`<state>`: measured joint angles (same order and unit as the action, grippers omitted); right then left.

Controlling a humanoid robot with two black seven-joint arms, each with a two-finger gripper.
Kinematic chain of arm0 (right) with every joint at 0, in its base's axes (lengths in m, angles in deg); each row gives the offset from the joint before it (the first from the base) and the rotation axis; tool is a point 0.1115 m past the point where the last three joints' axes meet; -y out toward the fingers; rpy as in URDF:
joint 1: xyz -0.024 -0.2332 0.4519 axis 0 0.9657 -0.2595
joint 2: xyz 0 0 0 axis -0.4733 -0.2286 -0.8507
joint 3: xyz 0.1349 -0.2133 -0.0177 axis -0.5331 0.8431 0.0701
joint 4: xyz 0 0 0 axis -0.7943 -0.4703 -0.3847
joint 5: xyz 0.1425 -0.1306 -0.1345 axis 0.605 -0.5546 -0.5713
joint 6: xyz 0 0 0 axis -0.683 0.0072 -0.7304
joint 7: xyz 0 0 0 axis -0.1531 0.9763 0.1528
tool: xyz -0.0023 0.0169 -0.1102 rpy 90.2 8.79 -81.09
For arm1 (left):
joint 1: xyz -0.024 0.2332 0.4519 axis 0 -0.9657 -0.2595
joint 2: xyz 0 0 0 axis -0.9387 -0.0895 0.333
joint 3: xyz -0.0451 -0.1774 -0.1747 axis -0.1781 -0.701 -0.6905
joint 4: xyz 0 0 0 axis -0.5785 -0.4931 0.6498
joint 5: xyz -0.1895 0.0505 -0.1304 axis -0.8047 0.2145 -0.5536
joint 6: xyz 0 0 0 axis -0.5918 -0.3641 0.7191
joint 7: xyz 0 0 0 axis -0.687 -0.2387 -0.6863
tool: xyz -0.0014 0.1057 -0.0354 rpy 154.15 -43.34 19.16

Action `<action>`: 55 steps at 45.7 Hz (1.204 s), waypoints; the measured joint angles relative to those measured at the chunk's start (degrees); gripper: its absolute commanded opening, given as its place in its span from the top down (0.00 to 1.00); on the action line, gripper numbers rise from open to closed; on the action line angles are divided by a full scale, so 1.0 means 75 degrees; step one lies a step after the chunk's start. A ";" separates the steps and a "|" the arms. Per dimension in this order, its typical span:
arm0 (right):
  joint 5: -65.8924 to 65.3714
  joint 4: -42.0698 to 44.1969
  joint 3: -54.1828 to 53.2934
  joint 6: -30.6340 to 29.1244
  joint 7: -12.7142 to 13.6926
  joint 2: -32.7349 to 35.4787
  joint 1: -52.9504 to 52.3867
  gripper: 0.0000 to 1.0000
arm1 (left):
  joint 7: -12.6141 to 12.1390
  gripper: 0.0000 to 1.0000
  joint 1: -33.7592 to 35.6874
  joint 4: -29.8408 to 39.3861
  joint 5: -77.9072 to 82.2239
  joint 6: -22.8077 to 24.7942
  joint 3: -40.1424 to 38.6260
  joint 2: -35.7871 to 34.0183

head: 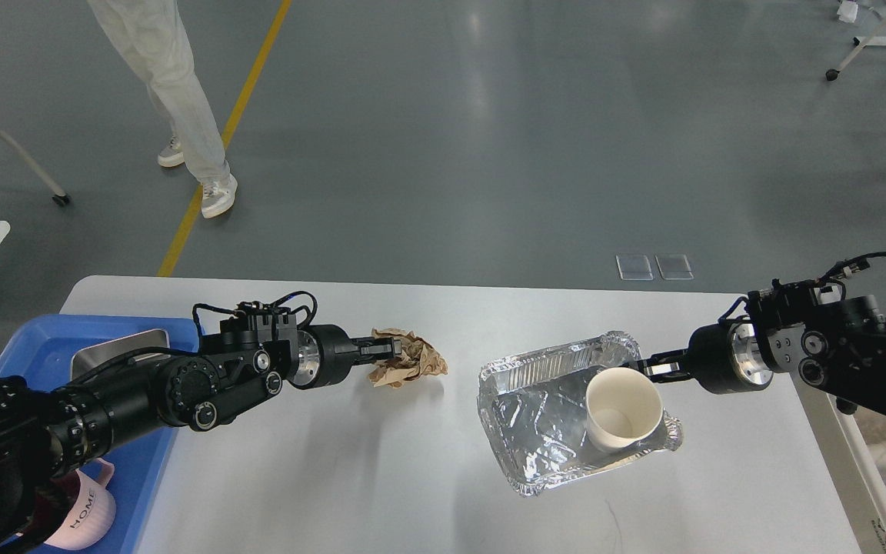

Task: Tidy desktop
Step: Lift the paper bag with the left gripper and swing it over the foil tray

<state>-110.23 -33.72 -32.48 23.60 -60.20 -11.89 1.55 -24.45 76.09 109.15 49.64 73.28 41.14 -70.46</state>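
The desk (381, 477), a wide smooth white top with rounded far corners, fills the lower middle of the head view; most of its surface is bare, with faint scuffs near the front. At its left end sits a blue plastic tray (31, 342) holding a metal container (124, 346) and a pink mug (89, 515). Right of centre, held above the desk, is a crinkled foil tray (535, 431) with a white paper cup (621, 408) standing open-mouthed inside it. Left of centre is a crumpled brown paper wad (412, 358).

The left gripper (391, 350) is clenched on the edge of the paper wad. The right gripper (654, 368) is pinched on the foil tray's right rim, touching the cup's lip.

Risks, as I judge them: the thin foil could buckle or tear while held up by one rim, tipping the cup out onto the desk. The loose paper could slip from a shallow pinch mid-carry. Both arms moving inward together might collide.
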 measured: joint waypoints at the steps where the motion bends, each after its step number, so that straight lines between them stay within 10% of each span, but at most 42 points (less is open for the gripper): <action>1: 0.0000 0.0001 0.0000 0.0000 0.0000 -0.0001 0.0000 1.00 | 0.0000 1.00 0.0080 0.0216 -0.0003 0.0000 0.0010 -0.0160; 23: 0.0000 0.0014 -0.0003 0.0007 0.0000 -0.0079 0.0000 1.00 | -0.0051 1.00 0.1532 0.3260 -0.0053 0.0113 0.0810 -0.3016; 55: 0.0000 0.0015 -0.0033 0.0010 0.0000 -0.0084 -0.0013 1.00 | 0.0010 1.00 0.3845 0.5577 -0.0108 0.2283 0.0873 -0.6062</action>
<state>-110.23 -33.61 -32.73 23.67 -60.19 -12.52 1.45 -24.37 104.93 150.98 48.83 90.41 47.70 -115.93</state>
